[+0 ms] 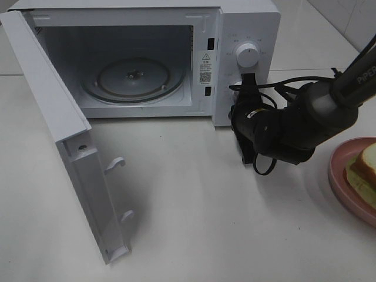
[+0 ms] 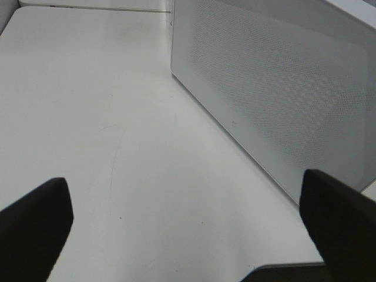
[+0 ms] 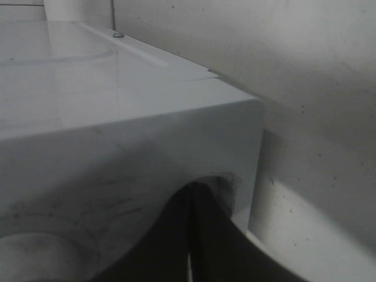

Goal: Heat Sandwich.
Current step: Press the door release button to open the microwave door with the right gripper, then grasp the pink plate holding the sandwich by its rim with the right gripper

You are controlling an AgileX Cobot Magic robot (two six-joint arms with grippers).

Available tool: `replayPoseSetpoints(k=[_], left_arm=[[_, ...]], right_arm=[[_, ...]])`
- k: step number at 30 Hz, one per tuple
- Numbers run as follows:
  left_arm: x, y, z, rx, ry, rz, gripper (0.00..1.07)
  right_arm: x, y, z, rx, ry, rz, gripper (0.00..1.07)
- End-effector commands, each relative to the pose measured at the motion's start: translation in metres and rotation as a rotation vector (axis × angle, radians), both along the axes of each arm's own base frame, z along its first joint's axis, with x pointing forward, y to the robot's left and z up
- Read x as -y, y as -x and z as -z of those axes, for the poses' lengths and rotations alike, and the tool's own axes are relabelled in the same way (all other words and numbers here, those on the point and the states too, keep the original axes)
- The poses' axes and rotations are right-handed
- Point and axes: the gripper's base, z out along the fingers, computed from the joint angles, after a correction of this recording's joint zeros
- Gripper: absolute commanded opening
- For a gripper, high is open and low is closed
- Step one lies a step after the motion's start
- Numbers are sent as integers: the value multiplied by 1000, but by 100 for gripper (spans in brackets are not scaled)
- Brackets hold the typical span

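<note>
While the right claw (image 1: 248,76), closed, faces the microwave (image 1: 252,23), the sandwich (image 1: 365,167) lies well apart.

Glossy white microwave casing (image 1: 261,29), clear glass turntable (image 1: 132,79), smooth pale tabletop (image 1: 194,200), matt black fingers (image 2: 32,229)

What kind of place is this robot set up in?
Probably a mock kitchen counter: a white microwave with its door open, and a sandwich on a pink plate, all on a plain white tabletop.

The sandwich (image 1: 367,161) and pink plate (image 1: 336,171) run off the right edge. The right pincer (image 3: 189,235) hides most of the lower knob (image 1: 235,86) on the microwave (image 1: 258,23).
</note>
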Motion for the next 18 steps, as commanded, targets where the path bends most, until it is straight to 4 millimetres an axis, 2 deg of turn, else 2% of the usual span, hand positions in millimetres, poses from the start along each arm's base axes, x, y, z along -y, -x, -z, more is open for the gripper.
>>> replayPoseSetpoints(k=[1,11,18], left_arm=[[0,2,-1,30,4,0,98],[0,2,-1,30,4,0,98],[0,2,-1,30,4,0,98]], right_arm=[[2,-2,-19,107,7,-1,0],[-5,25,-15,26,11,-57,0],[2,47,-19,-11,13,-74,0]])
